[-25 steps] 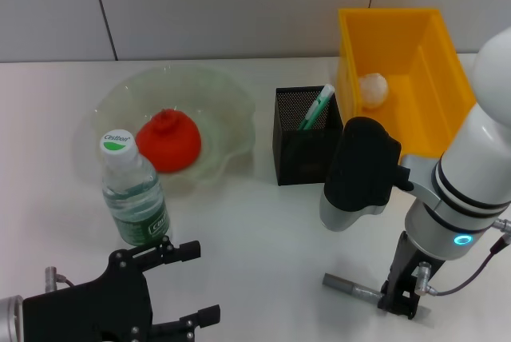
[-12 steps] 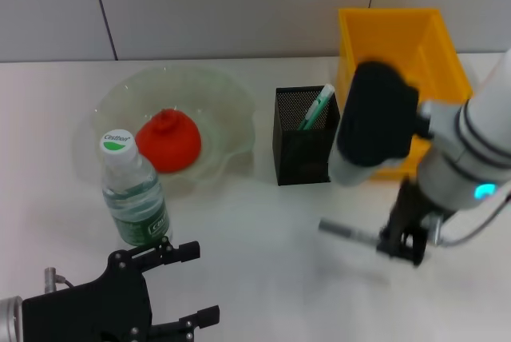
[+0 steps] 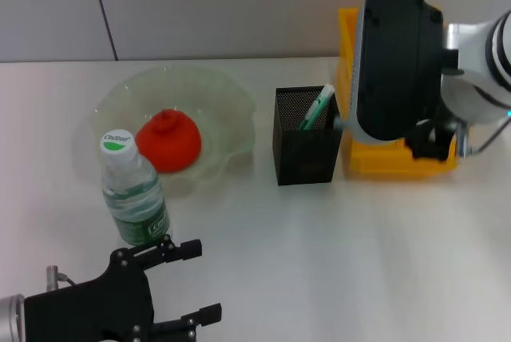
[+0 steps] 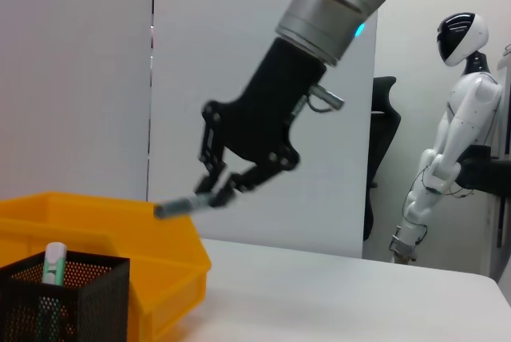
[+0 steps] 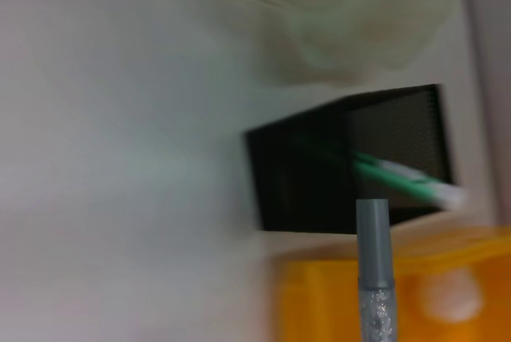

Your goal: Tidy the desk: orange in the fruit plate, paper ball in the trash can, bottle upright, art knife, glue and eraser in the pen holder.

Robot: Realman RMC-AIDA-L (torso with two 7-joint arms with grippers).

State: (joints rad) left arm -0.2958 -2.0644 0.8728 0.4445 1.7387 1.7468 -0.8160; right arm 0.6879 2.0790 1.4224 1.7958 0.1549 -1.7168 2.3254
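My right gripper [image 3: 432,141] hangs over the front of the yellow trash can [image 3: 397,158], shut on the grey art knife [image 4: 179,207]. The right wrist view shows the knife [image 5: 374,267] pointing toward the black mesh pen holder [image 5: 351,158]. A green-and-white glue stick [image 3: 317,108] leans inside the pen holder [image 3: 304,149]. The orange [image 3: 168,141] lies in the clear fruit plate [image 3: 219,98]. In front of the plate the bottle [image 3: 132,191] stands upright. A pale paper ball [image 5: 447,294] shows blurred in the trash can. The eraser is out of view. My left gripper [image 3: 201,282] rests open at the near left.
The big dark body of my right arm [image 3: 397,62] covers most of the trash can in the head view. A white wall runs behind the table's far edge. Another robot [image 4: 447,134] and a chair stand far off in the left wrist view.
My right gripper has lifted the art knife off the table's near right and carried it up and back, to the trash can beside the pen holder. The left arm has stayed still.
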